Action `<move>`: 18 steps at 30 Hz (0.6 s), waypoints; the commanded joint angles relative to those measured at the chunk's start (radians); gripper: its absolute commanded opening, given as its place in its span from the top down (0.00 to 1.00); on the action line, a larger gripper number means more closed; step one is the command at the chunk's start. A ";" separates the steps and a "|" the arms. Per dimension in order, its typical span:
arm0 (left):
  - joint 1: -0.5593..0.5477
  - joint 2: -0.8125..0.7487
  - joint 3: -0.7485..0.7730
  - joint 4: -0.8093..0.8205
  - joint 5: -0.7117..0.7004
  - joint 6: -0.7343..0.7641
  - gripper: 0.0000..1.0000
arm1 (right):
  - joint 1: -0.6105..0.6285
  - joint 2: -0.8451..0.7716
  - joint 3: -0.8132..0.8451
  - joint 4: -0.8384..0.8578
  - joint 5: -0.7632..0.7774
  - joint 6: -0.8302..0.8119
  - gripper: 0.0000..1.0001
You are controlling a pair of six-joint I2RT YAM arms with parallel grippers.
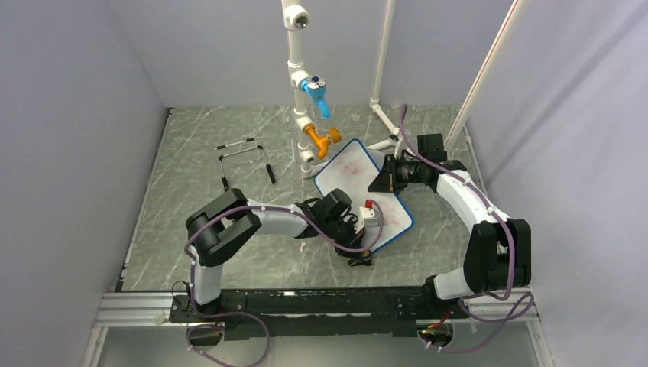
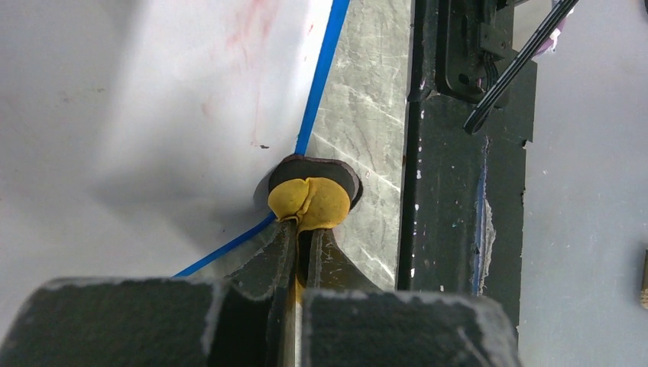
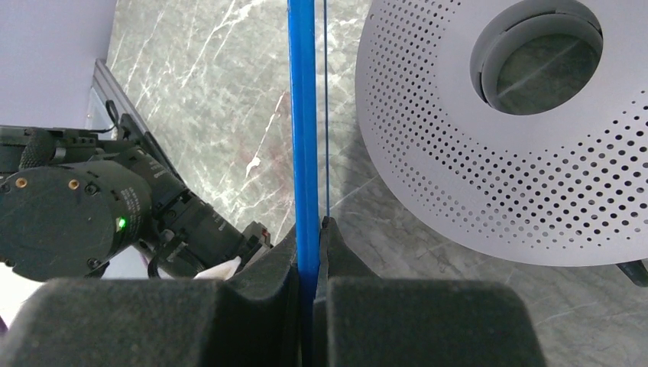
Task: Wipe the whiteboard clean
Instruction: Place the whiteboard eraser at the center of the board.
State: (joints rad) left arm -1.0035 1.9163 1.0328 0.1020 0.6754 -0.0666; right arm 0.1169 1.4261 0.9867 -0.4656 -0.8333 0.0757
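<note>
The whiteboard (image 1: 353,177) lies tilted mid-table, white with a thin blue frame and faint pink smears. My left gripper (image 1: 359,248) is shut on a round eraser pad (image 1: 361,260), yellow on top and black beneath. In the left wrist view the pad (image 2: 313,200) sits at the board's blue near edge (image 2: 319,73), partly over the marble, beside the white surface (image 2: 137,99). My right gripper (image 1: 380,182) is shut on the board's far right edge. The right wrist view shows that blue frame (image 3: 302,115) clamped between my fingers (image 3: 336,252).
A white pipe stand with a blue valve (image 1: 315,93) and an orange valve (image 1: 321,139) rises just behind the board. A wire rack (image 1: 244,157) stands at the back left. A grey perforated disc (image 3: 474,153) lies near the right gripper. A black rail (image 2: 451,191) runs along the near edge.
</note>
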 commanded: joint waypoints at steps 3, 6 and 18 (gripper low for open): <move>0.030 0.132 -0.048 -0.101 -0.163 0.039 1.00 | 0.003 -0.055 0.040 0.023 -0.153 0.086 1.00; 0.037 0.142 -0.047 -0.100 -0.165 0.039 1.00 | -0.004 -0.059 0.046 0.021 -0.174 0.098 1.00; 0.048 0.130 -0.074 -0.140 -0.181 0.045 1.00 | -0.065 -0.083 0.071 -0.009 -0.220 0.106 1.00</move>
State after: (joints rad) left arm -0.9737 1.9533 1.0359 0.1383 0.7376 -0.0879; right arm 0.0673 1.4055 0.9874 -0.4660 -0.8608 0.0559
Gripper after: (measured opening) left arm 0.040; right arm 0.048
